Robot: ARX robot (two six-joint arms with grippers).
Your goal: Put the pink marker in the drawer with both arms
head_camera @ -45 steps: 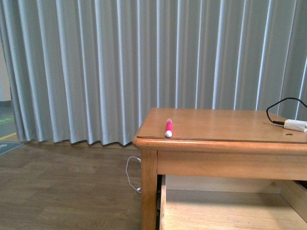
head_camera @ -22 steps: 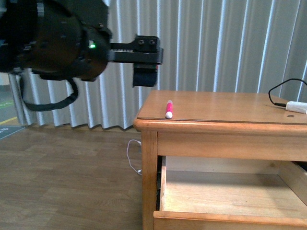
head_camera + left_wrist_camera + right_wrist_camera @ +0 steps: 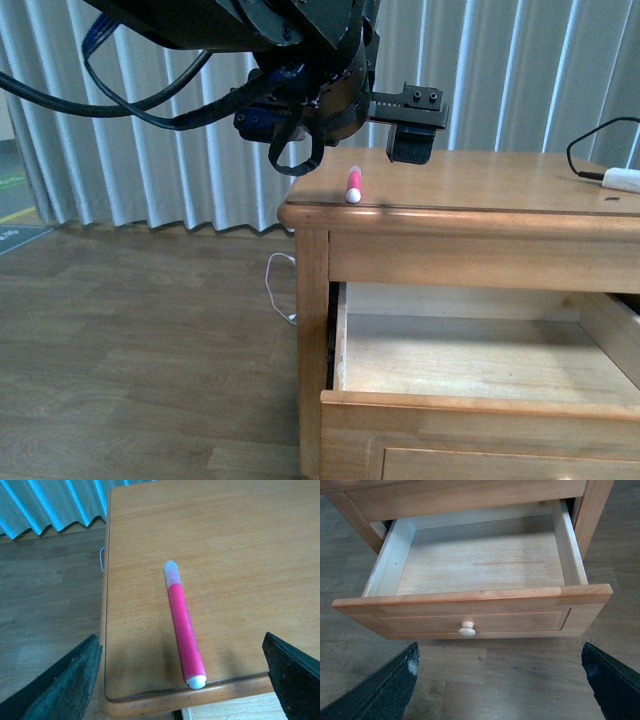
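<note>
Hanging above the counter (image 3: 480, 180) near its left front corner, the left pincer (image 3: 180, 639) is wide open and grips nothing. In its wrist view the fingers (image 3: 65, 680) stand well apart, with the marker (image 3: 184, 630) showing between them. The marker lies flat on the counter, one white end just at the front edge and the rest pointing toward the back.

The right pincer (image 3: 500, 647) is open too and holds nothing. It hovers over the floor (image 3: 485, 680) in front of the drawer (image 3: 470, 596), facing the round knob (image 3: 467, 628). The drawer is pulled out under the counter, its pale plywood bottom bare to the camera.

Farther off, a white adapter (image 3: 622, 180) with a black cable (image 3: 590, 140) rests at the counter's right end. A white cord (image 3: 275, 290) lies on the floor by the leg, and a grey curtain (image 3: 150, 150) hangs behind.
</note>
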